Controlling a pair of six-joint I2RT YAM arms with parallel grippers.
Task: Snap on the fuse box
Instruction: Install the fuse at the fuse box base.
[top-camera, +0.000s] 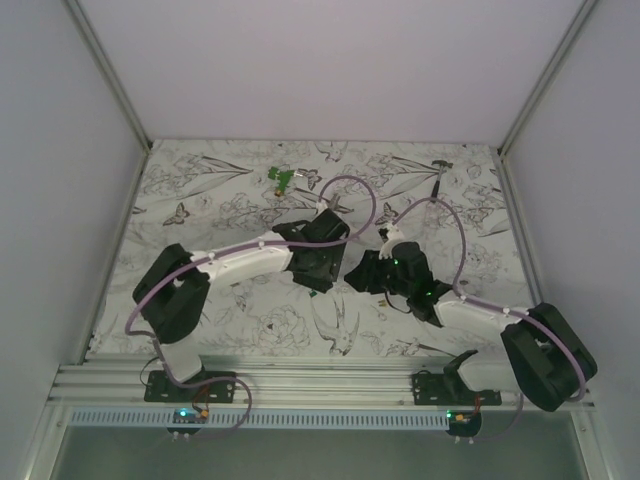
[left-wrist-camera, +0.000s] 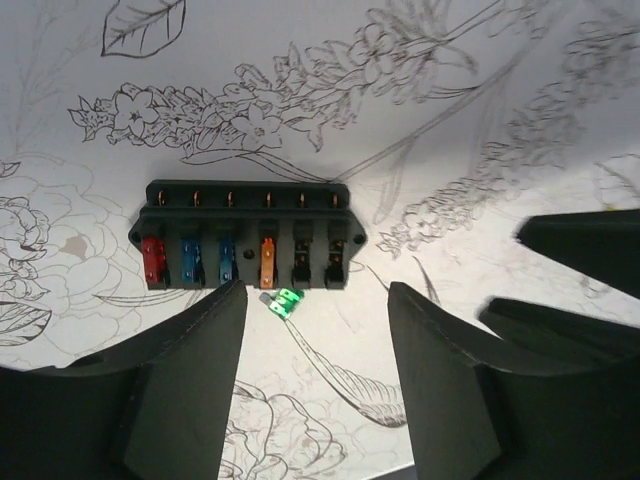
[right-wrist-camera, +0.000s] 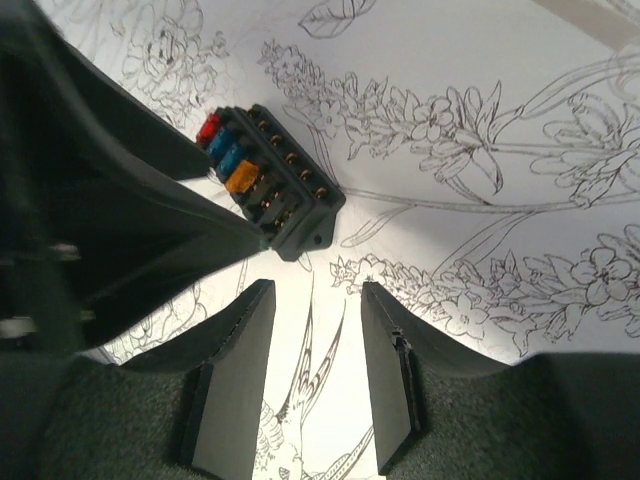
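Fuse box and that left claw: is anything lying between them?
Yes. In the left wrist view a small green piece lies on the patterned cloth just in front of the fuse box, between the open fingers of the left gripper.

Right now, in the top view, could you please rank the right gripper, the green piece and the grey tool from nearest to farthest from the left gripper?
Measured from the left gripper:
1. Right gripper, close beside it on its right, mid-table.
2. Green piece, toward the far edge, slightly to the left.
3. Grey tool, near the far right corner.
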